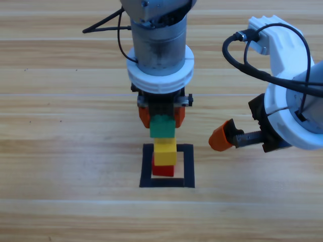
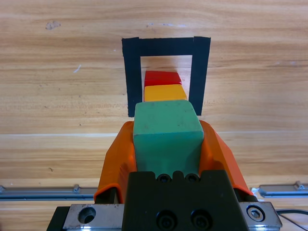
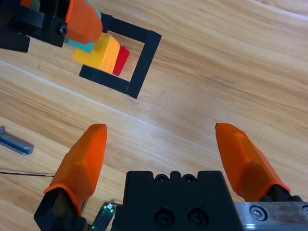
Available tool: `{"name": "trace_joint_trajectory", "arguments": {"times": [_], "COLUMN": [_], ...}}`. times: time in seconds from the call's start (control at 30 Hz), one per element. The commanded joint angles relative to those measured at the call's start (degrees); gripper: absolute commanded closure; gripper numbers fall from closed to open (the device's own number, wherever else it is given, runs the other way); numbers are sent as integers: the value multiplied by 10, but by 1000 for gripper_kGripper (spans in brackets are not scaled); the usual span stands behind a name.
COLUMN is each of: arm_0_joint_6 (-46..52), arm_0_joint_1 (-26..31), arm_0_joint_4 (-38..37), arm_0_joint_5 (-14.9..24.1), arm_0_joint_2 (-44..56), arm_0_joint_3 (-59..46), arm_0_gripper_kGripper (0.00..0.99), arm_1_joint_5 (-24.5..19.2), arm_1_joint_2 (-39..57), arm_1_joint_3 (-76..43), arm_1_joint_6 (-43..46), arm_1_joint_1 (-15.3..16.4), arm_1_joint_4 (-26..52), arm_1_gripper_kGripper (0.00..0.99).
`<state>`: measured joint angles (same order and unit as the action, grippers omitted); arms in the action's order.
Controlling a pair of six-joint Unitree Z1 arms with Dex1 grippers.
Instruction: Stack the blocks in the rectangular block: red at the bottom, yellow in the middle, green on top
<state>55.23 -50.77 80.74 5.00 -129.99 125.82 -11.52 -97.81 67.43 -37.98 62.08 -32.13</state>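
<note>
Green cube (image 1: pixel 162 126) sits clamped between the left gripper's (image 1: pixel 162 117) two orange jaws, one on each side face, top face showing plain and matte teal with softly rounded edges. It is directly over the stack; from the right wrist view its underside looks to be on or just above the yellow cube (image 1: pixel 165 152), can't tell if they touch.

Yellow cube sits squarely on the red cube (image 1: pixel 162 169), edges roughly lined up. All three cubes look the same size, plain faces, no markings.

Red cube rests on bare wood inside the black tape rectangle (image 1: pixel 187 166), closer to its left edge than its right. Tape outline is flat on the wooden table (image 1: pixel 60 151), corners square, slightly uneven strip widths.

Left arm comes straight down from the top of the high view, gripper pointing down over the rectangle.

Right gripper (image 3: pixel 163 154) waits to the right of the rectangle, well clear of the stack, jaws spread wide with nothing between them, only wood below.
</note>
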Motion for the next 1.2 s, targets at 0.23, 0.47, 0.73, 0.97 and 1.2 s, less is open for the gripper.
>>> {"name": "trace_joint_trajectory", "arguments": {"times": [0.23,0.47,0.73,0.97,1.2], "arm_0_joint_6": [21,22,21,18,16], "arm_0_joint_1": [-18,-19,-19,-19,-19], "arm_0_joint_4": [1,1,1,-1,-1], "arm_0_joint_5": [-13,-14,-14,-14,-15], "arm_0_joint_2": [-22,-24,-32,-40,-45], "arm_0_joint_3": [3,-1,-3,-2,-1], "arm_0_gripper_kGripper": [961,959,961,961,961], "arm_1_joint_5": [10,10,11,11,11], "arm_1_joint_2": [-17,-19,-20,-20,-20], "arm_1_joint_3": [-18,-17,-17,-17,-18], "arm_1_joint_6": [9,10,11,12,12], "arm_1_joint_1": [-17,-17,-17,-17,-17], "arm_1_joint_4": [19,19,19,19,19], "arm_1_gripper_kGripper": [0,0,0,0,0]}}
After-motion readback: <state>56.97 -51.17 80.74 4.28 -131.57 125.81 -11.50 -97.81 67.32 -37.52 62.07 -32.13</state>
